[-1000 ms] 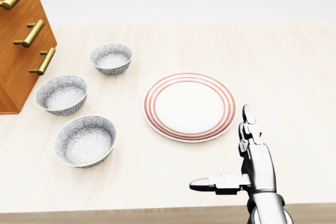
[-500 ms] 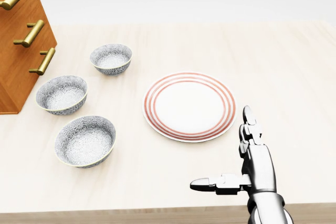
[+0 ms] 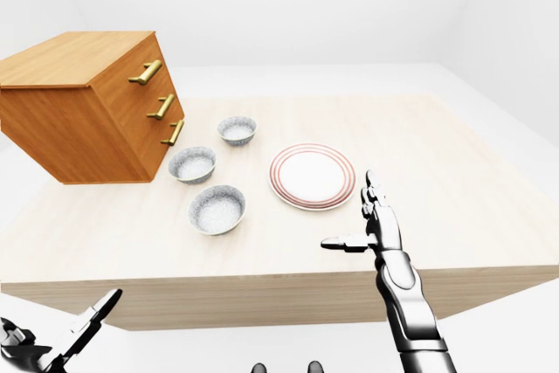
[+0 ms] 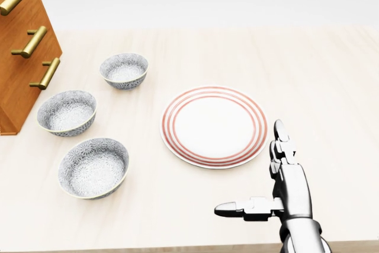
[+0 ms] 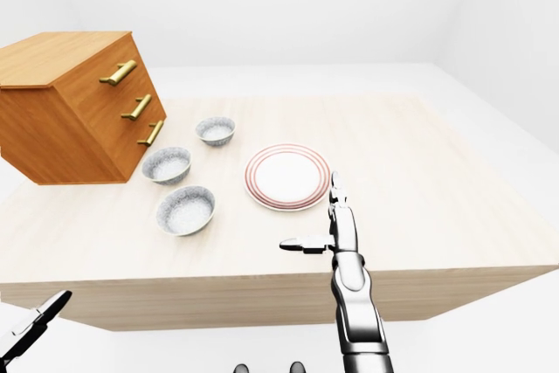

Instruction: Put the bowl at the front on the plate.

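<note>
Three grey patterned bowls stand in a column on the left of the head view. The lowest one (image 4: 93,167) is nearest the table's bottom edge, with a second (image 4: 67,112) and a third (image 4: 124,70) above it. A white plate with red rings (image 4: 214,125) lies to their right. My right hand (image 4: 249,168) hovers open just below and right of the plate, one finger (image 4: 279,131) pointing up and the thumb (image 4: 228,208) sticking out left. It holds nothing. My left hand (image 3: 61,334) hangs open below the table edge, at the bottom left of the left-eye view.
A wooden chest of drawers with brass handles (image 4: 23,34) stands at the left edge, close beside the upper two bowls. The pale wooden table (image 4: 320,87) stretches wide to the right of the plate. Its near edge runs along the bottom of the head view.
The whole head view has shifted a little: bowls, plate and chest sit slightly lower, so the camera moved. My right hand keeps the same open pose.
</note>
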